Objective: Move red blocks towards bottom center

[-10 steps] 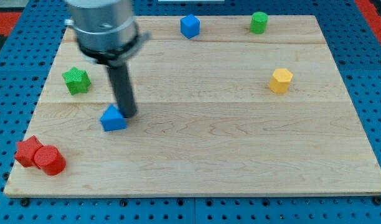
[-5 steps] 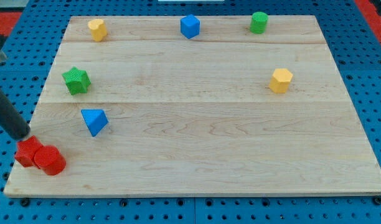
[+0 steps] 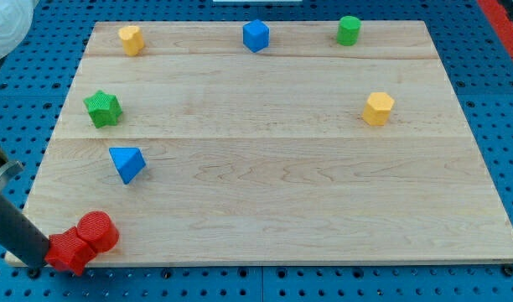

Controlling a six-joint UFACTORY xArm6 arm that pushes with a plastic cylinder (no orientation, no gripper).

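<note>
A red star-shaped block (image 3: 68, 250) lies at the board's bottom left corner, at the front edge. A red cylinder (image 3: 97, 231) touches it on its upper right. My tip (image 3: 40, 264) is at the view's bottom left, off the board's corner, pressed against the left side of the red star block. The dark rod rises from it toward the view's left edge.
The wooden board (image 3: 273, 184) also holds a blue triangle (image 3: 126, 163), a green star (image 3: 102, 108), a yellow block (image 3: 131, 39) at top left, a blue cube (image 3: 256, 35), a green cylinder (image 3: 349, 29) and a yellow hexagonal block (image 3: 378, 108).
My tip swept from the blue triangle to the left edge, then down to the bottom left corner. The blue triangle was knocked leftward. The two red blocks were pushed right and down, the cylinder now upper right.
</note>
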